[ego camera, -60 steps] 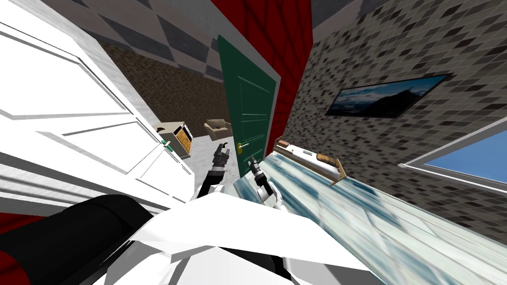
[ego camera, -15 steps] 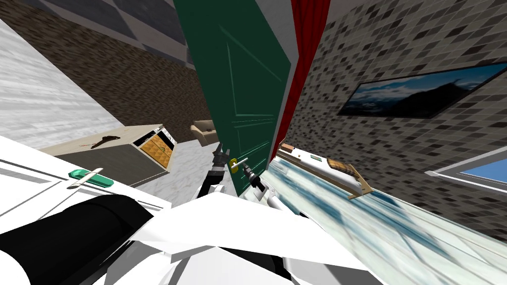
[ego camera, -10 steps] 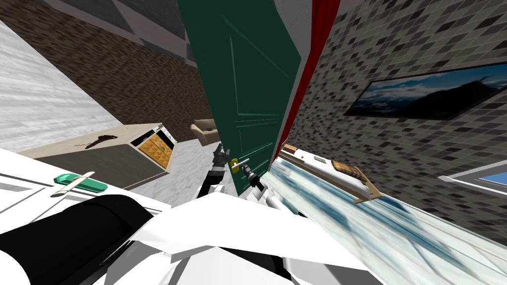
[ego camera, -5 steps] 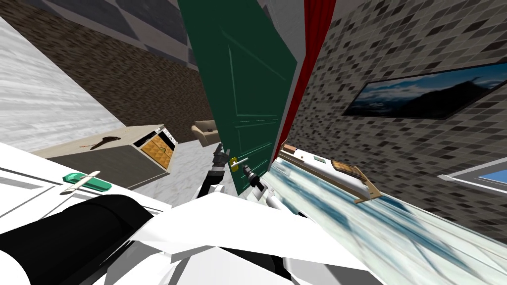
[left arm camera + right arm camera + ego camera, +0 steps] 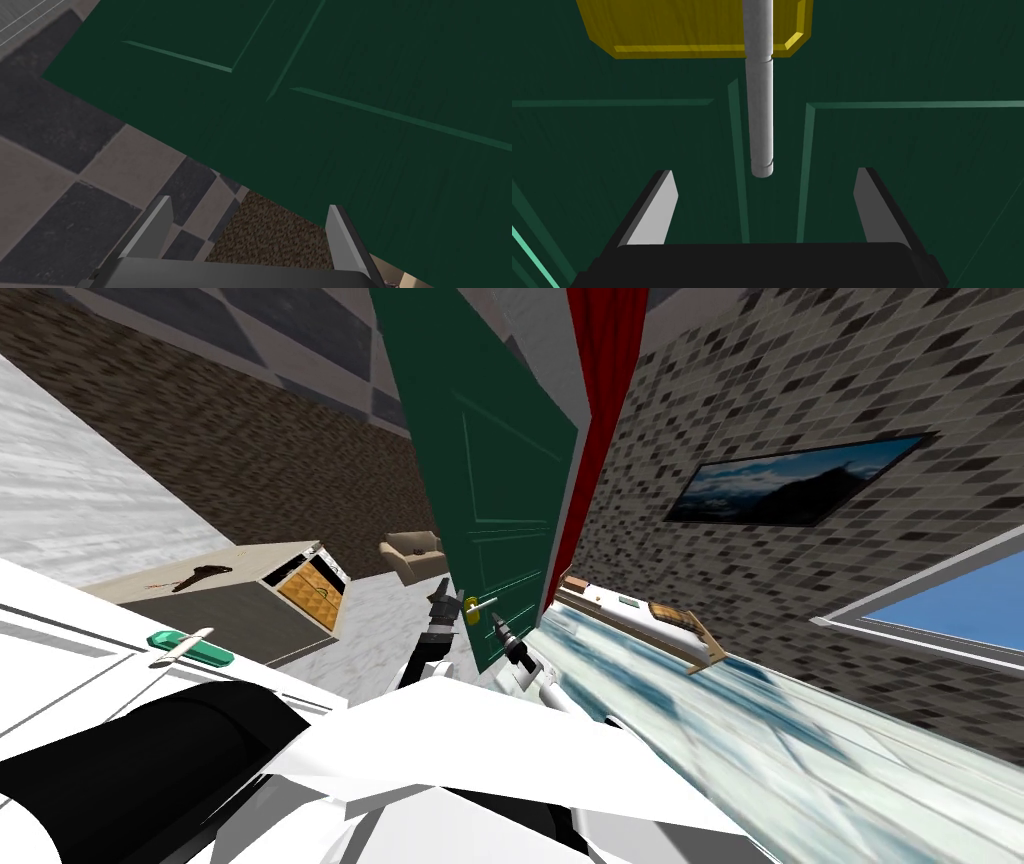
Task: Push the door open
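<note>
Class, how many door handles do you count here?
2. A grey lever on the green door, just ahead of the right gripper; a pale lever on the white door, far left. Others may be hidden.

The door (image 5: 505,478) stands ajar straight ahead. Its lever (image 5: 760,110) ends just in front of the right tool (image 5: 763,173). The left tool (image 5: 443,590) sits beside the door's handle-side edge. An armchair (image 5: 412,554) lies beyond, a cabinet (image 5: 240,593) to the left, and a picture (image 5: 640,623) on the right wall.

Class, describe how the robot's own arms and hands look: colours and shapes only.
The left hand and right hand are each a dark box bearing two thin, light grey, blade-like fingers. The forearms are dark at the wrist, white nearer the body. No cables or markings visible.
</note>
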